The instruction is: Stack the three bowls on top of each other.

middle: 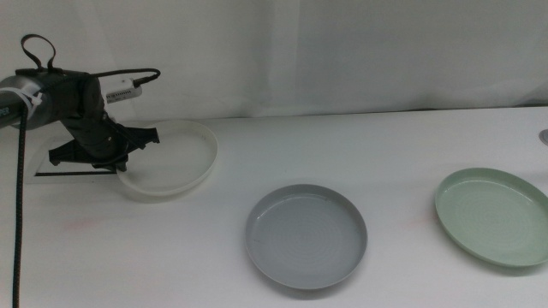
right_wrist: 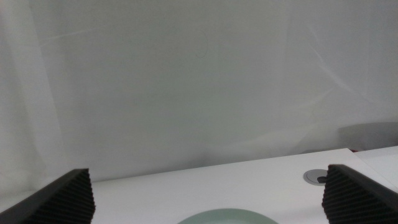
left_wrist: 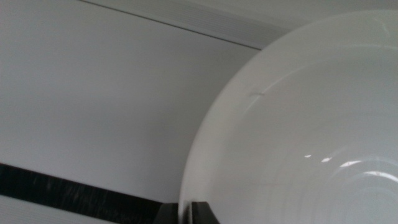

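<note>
Cream bowl (middle: 175, 162) is pinched by its rim in the closed left gripper (middle: 120, 164), resting flat on the table, but it could easily be dropped before grey bowl (middle: 306, 235) is reached.

Middle view: high, looking forward and down over the table (middle: 385, 145). Left wrist view: very close on the white bowl (left_wrist: 298, 137), shared with middle. Right wrist view: low, facing the back edge.

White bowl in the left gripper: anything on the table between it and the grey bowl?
Nothing visible. The left gripper is shut on the white bowl at its rim, and only bare table lies between it and the grey bowl. The green bowl sits beyond, off that line.
</note>
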